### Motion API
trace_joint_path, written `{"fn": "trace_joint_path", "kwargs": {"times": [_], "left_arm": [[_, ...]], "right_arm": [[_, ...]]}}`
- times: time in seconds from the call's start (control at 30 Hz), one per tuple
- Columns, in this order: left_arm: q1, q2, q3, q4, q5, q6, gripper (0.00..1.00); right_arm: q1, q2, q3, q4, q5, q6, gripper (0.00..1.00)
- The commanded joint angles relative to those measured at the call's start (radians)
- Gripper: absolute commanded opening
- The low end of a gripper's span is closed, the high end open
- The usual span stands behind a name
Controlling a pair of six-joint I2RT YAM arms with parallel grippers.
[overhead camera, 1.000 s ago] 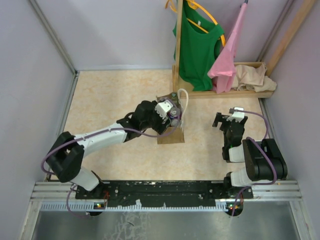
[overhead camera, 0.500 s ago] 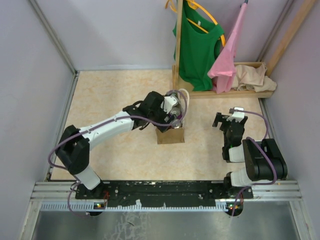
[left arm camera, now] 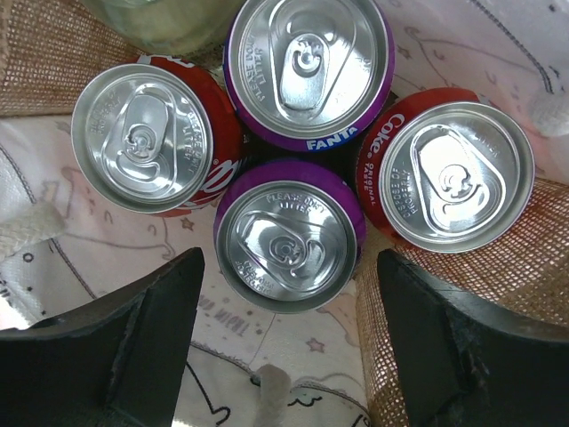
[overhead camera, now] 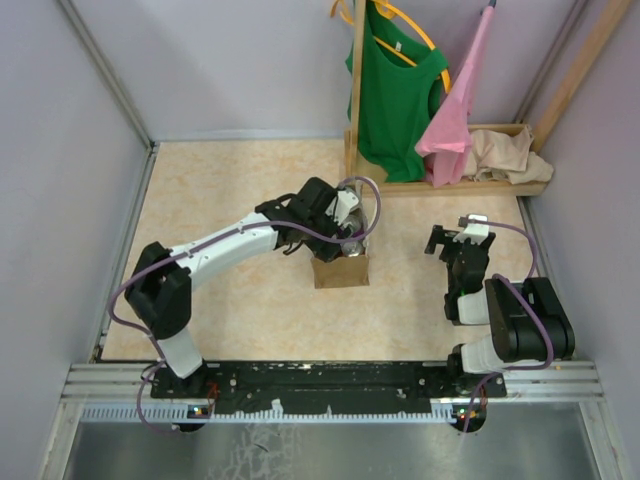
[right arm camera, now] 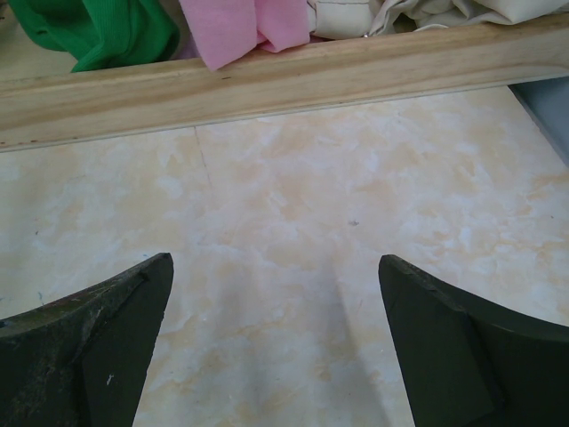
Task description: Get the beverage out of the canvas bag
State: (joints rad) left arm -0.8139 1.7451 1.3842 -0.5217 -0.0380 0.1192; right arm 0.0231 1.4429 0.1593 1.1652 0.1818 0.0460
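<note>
The tan canvas bag point(overhead camera: 340, 272) stands upright mid-table, its rope handle point(overhead camera: 368, 205) looping up. In the left wrist view I look straight down into its mouth. The burlap wall point(left arm camera: 507, 267) and printed white lining surround several beverage cans: a purple Fanta can point(left arm camera: 286, 243), a second purple one point(left arm camera: 308, 64), and two red Coke cans point(left arm camera: 142, 138) point(left arm camera: 455, 174). My left gripper point(left arm camera: 289, 260) point(overhead camera: 350, 238) hovers open over the mouth, and its fingers point(left arm camera: 151, 311) flank the nearer purple can without touching it. My right gripper point(overhead camera: 455, 238) point(right arm camera: 274, 262) is open over bare tabletop.
A wooden rack point(overhead camera: 455, 187) at the back right holds a green shirt point(overhead camera: 395, 90), a pink garment point(overhead camera: 455, 110) and a beige cloth heap point(overhead camera: 508, 155). Its wooden rail point(right arm camera: 284, 76) lies just ahead of the right gripper. A pale green object point(left arm camera: 164, 22) shows at the bag's far edge.
My left arm has turned its gripper while keeping it over the bag's mouth. The bag now stands more upright. The right arm has not moved.
</note>
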Motion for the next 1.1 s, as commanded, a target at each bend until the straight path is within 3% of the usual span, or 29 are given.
{"fn": "trace_joint_path", "kwargs": {"times": [0.0, 0.6, 0.67, 0.7, 0.77, 0.87, 1.07], "left_arm": [[-0.007, 0.017, 0.033, -0.061, 0.002, -0.016, 0.83], [-0.007, 0.085, 0.024, 0.018, 0.033, -0.01, 0.77], [-0.006, 0.094, 0.024, 0.021, 0.031, -0.011, 0.67], [-0.007, 0.098, 0.025, 0.023, 0.031, -0.011, 0.57], [-0.007, 0.106, 0.034, 0.025, 0.029, -0.011, 0.27], [-0.006, 0.112, 0.059, 0.014, 0.027, -0.005, 0.0], [-0.007, 0.082, 0.074, 0.002, 0.0, 0.015, 0.0]], "right_arm": [[-0.002, -0.001, 0.022, 0.05, 0.001, 0.001, 0.99], [-0.002, -0.001, 0.022, 0.05, 0.002, 0.002, 0.99], [-0.002, -0.001, 0.022, 0.05, 0.002, 0.002, 0.99], [-0.002, -0.001, 0.022, 0.05, 0.001, 0.001, 0.99], [-0.002, -0.001, 0.022, 0.05, 0.001, 0.002, 0.99], [-0.001, -0.001, 0.022, 0.05, 0.001, 0.001, 0.99], [-0.002, -0.002, 0.022, 0.05, 0.002, 0.001, 0.99]]}}
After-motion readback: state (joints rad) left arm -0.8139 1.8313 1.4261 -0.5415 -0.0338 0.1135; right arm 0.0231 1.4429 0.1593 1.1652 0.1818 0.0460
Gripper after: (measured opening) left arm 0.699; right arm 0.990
